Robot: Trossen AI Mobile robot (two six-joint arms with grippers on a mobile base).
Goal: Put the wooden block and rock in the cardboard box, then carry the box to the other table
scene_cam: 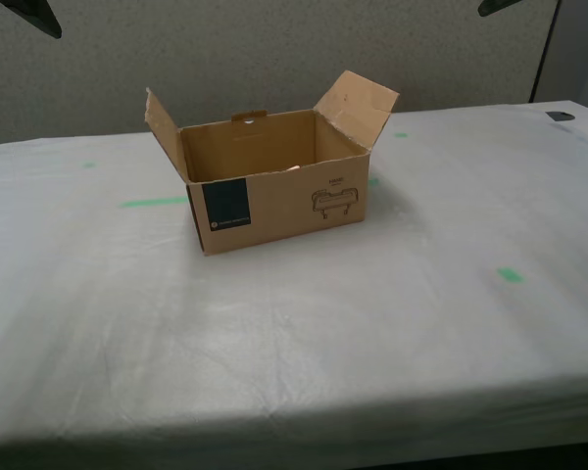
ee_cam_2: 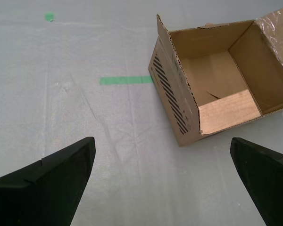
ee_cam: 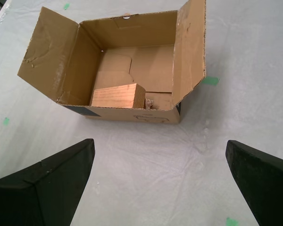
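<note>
The cardboard box (scene_cam: 274, 196) stands open on the white-cloth table (scene_cam: 304, 333), flaps spread, blue label patch facing the camera. Inside it lies the wooden block (ee_cam: 118, 96) against the near wall, with the small speckled rock (ee_cam: 149, 102) just beside it. The second wrist view shows the cardboard box (ee_cam_2: 179, 101) and the wooden block (ee_cam_2: 228, 110); the rock is hidden there. My first gripper (ee_cam: 160, 181) hovers open above the cloth, short of the cardboard box (ee_cam: 56, 56), nothing between its fingers. My second gripper (ee_cam_2: 162, 179) is open too, empty, off one end of the box.
Green tape marks dot the cloth: a strip (scene_cam: 153, 202) beside the box, a small patch (scene_cam: 510, 275) toward the exterior view's right. The table's front edge (scene_cam: 294, 446) runs along the exterior view's bottom. A grey wall stands behind the table.
</note>
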